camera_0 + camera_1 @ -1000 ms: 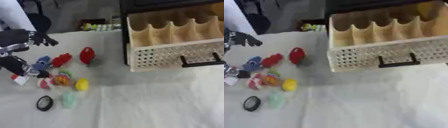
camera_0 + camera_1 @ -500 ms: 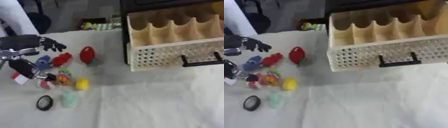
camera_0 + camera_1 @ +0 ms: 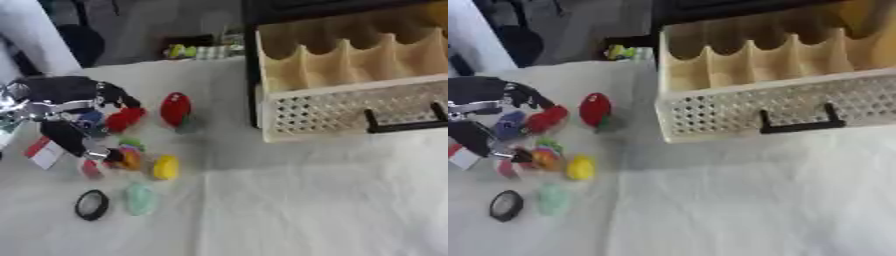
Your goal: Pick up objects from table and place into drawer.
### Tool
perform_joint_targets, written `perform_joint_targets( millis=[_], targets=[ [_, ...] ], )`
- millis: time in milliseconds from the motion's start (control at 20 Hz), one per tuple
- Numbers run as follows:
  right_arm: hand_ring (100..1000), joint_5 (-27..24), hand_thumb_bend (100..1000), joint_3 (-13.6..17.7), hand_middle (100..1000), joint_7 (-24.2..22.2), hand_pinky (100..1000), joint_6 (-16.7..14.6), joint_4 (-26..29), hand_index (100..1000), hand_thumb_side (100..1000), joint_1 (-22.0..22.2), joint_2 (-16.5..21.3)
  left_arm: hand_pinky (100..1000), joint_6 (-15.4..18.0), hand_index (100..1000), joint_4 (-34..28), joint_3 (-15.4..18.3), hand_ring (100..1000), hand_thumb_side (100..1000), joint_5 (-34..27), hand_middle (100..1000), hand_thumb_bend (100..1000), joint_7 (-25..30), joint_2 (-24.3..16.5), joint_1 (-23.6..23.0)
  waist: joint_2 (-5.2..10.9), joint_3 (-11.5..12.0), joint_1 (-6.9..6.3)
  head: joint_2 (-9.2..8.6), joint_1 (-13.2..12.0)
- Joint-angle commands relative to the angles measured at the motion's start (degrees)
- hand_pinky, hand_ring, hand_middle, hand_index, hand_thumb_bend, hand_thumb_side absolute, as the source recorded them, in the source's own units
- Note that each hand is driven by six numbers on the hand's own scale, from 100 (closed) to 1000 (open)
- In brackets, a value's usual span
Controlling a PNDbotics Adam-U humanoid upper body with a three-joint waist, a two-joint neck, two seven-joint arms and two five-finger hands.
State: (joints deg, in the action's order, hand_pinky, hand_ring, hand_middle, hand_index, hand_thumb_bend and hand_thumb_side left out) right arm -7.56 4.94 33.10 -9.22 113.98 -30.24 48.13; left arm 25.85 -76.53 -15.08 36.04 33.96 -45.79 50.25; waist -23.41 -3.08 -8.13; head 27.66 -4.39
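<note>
My left hand (image 3: pixel 68 98) is black and silver and hangs over the left end of a cluster of small toys on the white cloth. Its fingers (image 3: pixel 118 98) reach toward a red toy (image 3: pixel 125 119), and its thumb (image 3: pixel 77 141) points down beside a blue toy (image 3: pixel 90 119) that lies between thumb and fingers. The hand is open and holds nothing. A taller red toy (image 3: pixel 175 108) stands to the right. Below lie an orange toy (image 3: pixel 130 159), a yellow one (image 3: pixel 165 167), a mint-green one (image 3: pixel 138 198) and a black ring (image 3: pixel 91 204). The beige drawer (image 3: pixel 754 107), with dividers and a black handle (image 3: pixel 798 124), stands open at the upper right.
A red-and-white card (image 3: pixel 42 153) lies at the left edge beside the thumb. Small green and yellow things (image 3: pixel 188 50) sit beyond the table's far edge. White cloth (image 3: pixel 324 200) covers the table in front of the drawer.
My left hand has moved right and down from the left edge until it is over the blue and red toys. The toys and the drawer have stayed put.
</note>
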Motion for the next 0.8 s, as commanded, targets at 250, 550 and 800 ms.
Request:
perform_joint_targets(
  millis=[250, 550, 800],
  targets=[
    [291, -0.6, 130, 1.1, 311, 0.2, 555, 0.3, 0.6, 653, 950, -0.4, 0.7, 684, 0.3, 896, 0.2, -0.1, 788, 756, 0.4, 777, 637, 2.9, -1.1, 1.3, 1.13, 0.0, 0.3, 0.39, -0.7],
    [291, -0.7, 128, 1.3, 311, 0.4, 556, 0.4, 0.6, 651, 952, -0.4, 0.2, 674, -0.2, 899, 0.6, -0.2, 781, 766, 1.5, 759, 627, 3.2, -0.7, 1.2, 0.97, -0.1, 0.35, 0.39, -1.1],
    [292, -0.8, 128, 1.5, 311, 0.6, 556, 0.6, 0.6, 650, 953, -0.3, -0.2, 674, 0.3, 897, 2.1, -0.5, 780, 779, 3.4, 752, 630, 3.4, 0.1, 1.6, 0.92, -0.2, 0.37, 0.57, -1.8]
  ],
)
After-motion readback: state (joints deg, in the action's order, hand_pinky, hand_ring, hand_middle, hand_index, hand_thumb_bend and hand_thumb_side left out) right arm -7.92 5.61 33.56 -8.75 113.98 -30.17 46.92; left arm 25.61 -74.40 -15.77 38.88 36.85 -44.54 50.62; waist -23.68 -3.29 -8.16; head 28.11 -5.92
